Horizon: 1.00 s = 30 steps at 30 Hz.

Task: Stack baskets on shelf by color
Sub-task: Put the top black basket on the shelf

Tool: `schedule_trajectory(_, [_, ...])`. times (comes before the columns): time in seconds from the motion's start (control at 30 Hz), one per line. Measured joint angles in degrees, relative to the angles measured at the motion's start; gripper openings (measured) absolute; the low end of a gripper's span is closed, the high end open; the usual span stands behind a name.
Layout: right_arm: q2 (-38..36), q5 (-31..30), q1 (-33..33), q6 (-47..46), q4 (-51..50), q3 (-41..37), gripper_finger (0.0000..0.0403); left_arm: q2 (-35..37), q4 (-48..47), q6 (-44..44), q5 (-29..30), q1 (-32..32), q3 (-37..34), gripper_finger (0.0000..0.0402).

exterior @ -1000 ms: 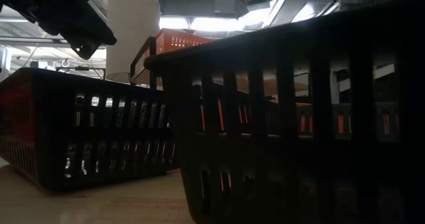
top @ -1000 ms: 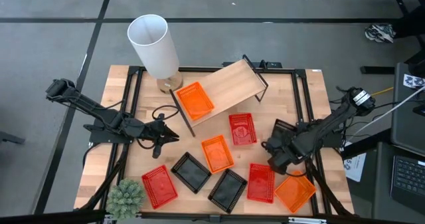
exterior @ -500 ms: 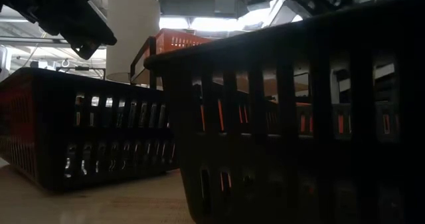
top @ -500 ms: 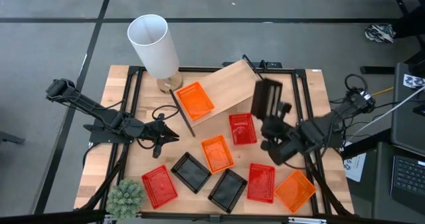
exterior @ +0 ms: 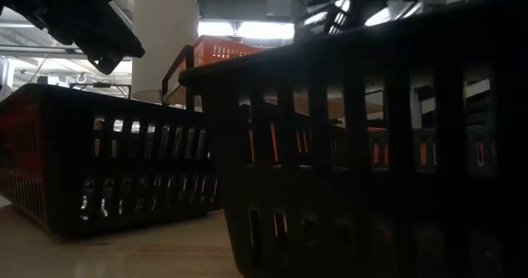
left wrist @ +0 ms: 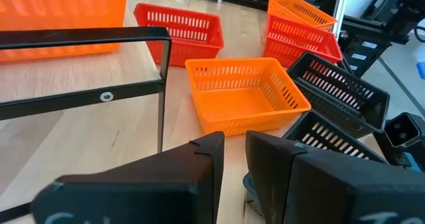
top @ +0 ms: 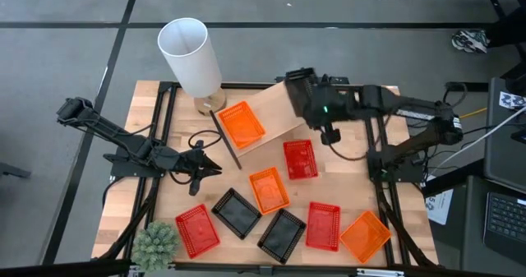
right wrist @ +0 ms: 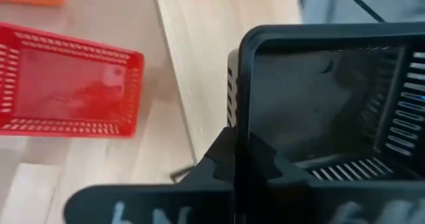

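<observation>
My right gripper (top: 311,106) hangs above the right end of the shelf (top: 275,113), shut on a black basket (top: 297,90) that fills its wrist view (right wrist: 319,104). An orange basket (top: 242,125) sits on the shelf's left end. On the table lie a red basket (top: 300,159), an orange one (top: 269,189), two black ones (top: 237,212) (top: 282,231), two more red ones (top: 197,229) (top: 323,225) and another orange one (top: 364,234). My left gripper (top: 205,167) waits over the table's left side, open by a narrow gap (left wrist: 234,159), with nothing in it. My right gripper pinches one side wall of the black basket (right wrist: 240,134) between its two fingers, one finger outside the wall and one inside the basket. The fingers slant down from above. The basket is lifted clear, tipped on edge above the shelf, its hollow side facing the wrist camera.
A tall white cylinder (top: 191,57) stands at the far left beside the shelf. A green spiky plant (top: 156,242) sits at the near left corner. Black frame rails (top: 380,186) run along the table's sides. In the low view, black baskets (exterior: 355,154) block the near edge.
My right gripper has swung from the table's right side up and toward the far edge, rolling its wrist on the way. It stays shut on the black basket, which has been lifted off the table, tipped on edge and carried over the shelf's right end.
</observation>
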<state>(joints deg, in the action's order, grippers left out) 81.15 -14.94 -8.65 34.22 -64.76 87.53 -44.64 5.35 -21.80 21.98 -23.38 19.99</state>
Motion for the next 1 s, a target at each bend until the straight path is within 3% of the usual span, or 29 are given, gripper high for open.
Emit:
schedule_trajectory(0.2, [6.08, 7.11, -9.25, 4.9, 0.07, -0.62, 0.0, -0.01, -1.09, 0.0, 0.09, -0.01, 0.0, 0.0057])
schedule_trajectory(0.47, [12.36, 8.8, -10.82, 8.8, -2.92, -0.66, 0.0, -0.02, -2.5, 0.0, 0.11, 0.01, 0.0, 0.0057])
schedule_trajectory(0.7, [12.83, 6.95, -11.01, 11.29, -4.98, -0.64, 0.0002, -0.01, -3.39, 0.0, 1.37, 0.01, 0.0, 0.0057])
schedule_trajectory(1.0, [12.83, -1.46, -10.99, 11.76, -5.55, -0.66, 0.0035, -0.02, -3.39, 0.0, 1.5, -0.01, 0.0, 0.0057])
